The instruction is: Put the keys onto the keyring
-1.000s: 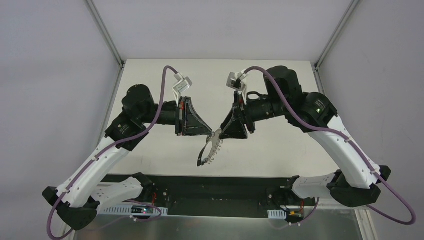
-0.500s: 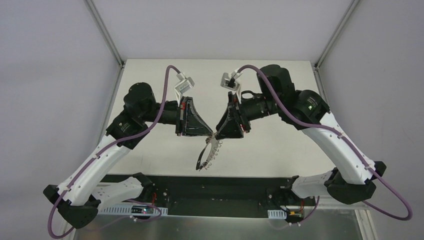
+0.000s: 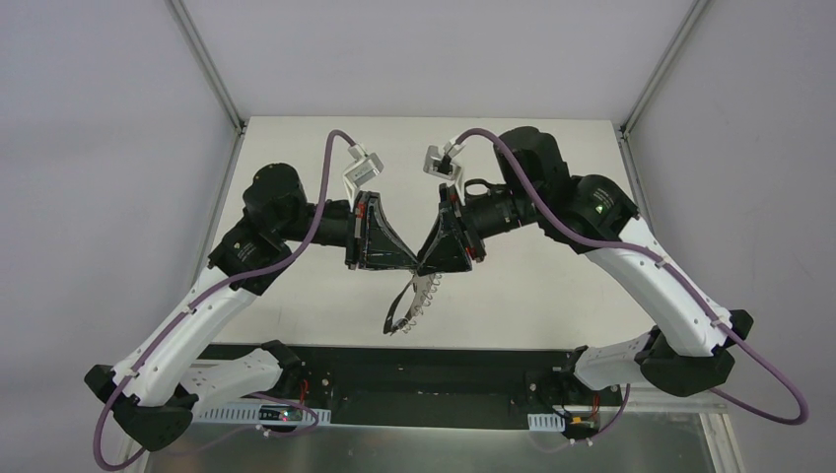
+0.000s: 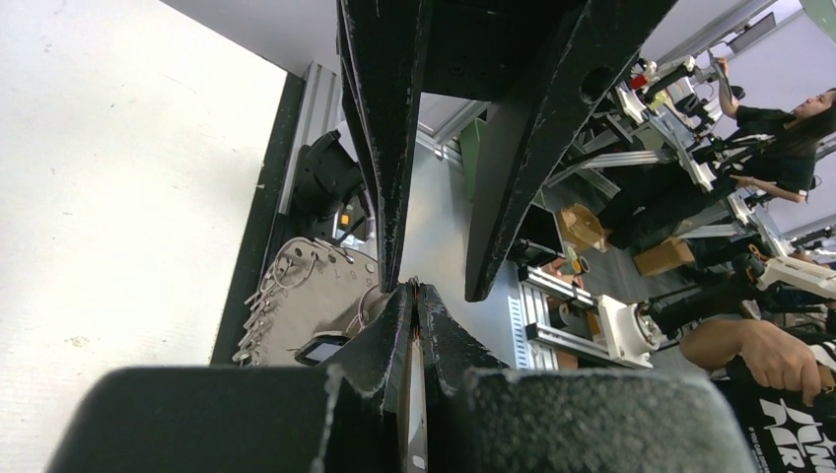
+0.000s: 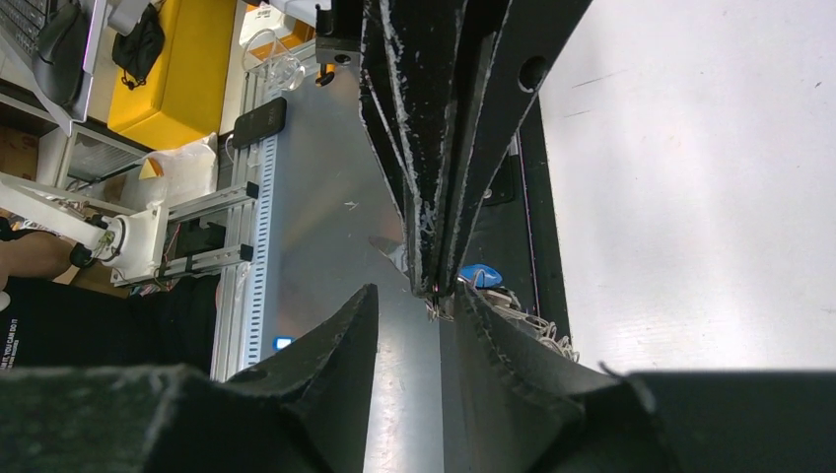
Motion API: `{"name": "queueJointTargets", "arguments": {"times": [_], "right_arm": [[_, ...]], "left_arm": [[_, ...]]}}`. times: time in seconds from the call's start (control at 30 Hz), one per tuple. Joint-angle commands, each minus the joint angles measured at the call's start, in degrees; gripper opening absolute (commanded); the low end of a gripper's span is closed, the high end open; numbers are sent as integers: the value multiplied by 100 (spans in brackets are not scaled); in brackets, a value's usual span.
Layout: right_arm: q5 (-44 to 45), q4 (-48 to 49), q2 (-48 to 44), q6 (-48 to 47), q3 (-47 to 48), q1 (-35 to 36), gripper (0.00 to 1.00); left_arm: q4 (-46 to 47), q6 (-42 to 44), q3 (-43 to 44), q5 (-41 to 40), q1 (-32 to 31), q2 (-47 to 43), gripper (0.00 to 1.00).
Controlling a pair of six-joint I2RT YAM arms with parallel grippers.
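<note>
The keyring (image 3: 406,304), a flat grey curved band fringed with small wire rings, hangs in the air over the table's near edge. My left gripper (image 3: 411,264) is shut on its top. In the left wrist view the gripper (image 4: 414,289) is pinched tight, and the keyring (image 4: 296,296) hangs just left of its tips. My right gripper (image 3: 425,267) meets it tip to tip and stands open. In the right wrist view its fingers (image 5: 367,301) flank the left gripper's shut tips. A bright blue key (image 5: 480,275) shows among the ring's metal pieces (image 5: 537,330). A dark key can be made out too, but no red one.
The white table (image 3: 552,296) lies under both arms. A black strip (image 3: 473,360) holding the arm bases runs along its near edge. Metal frame posts (image 3: 207,64) stand at the back corners. People and lab benches show beyond the table in the left wrist view.
My right gripper has moved left until its tips reach the left gripper's tips, and its jaws have narrowed a little. The left gripper stays shut and still, and the keyring has swung slightly.
</note>
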Motion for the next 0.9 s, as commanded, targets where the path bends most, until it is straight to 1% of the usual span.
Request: {"name": "queueJointTargets", "arguments": {"times": [0.0, 0.17, 0.53, 0.8, 0.87], "right_arm": [[-67, -127, 31, -113, 232, 124, 36], [70, -263, -36, -173, 121, 218, 33], [107, -135, -75, -129, -37, 364, 29], [166, -190, 0, -219, -43, 453, 10], [189, -202, -20, -249, -53, 474, 0]], "left_arm": [[119, 261, 276, -89, -8, -170, 0], [9, 358, 304, -172, -8, -259, 0], [-55, 384, 351, -249, -8, -273, 0], [-117, 473, 358, -414, -8, -325, 0], [-153, 497, 370, -512, -3, -348, 0]]}}
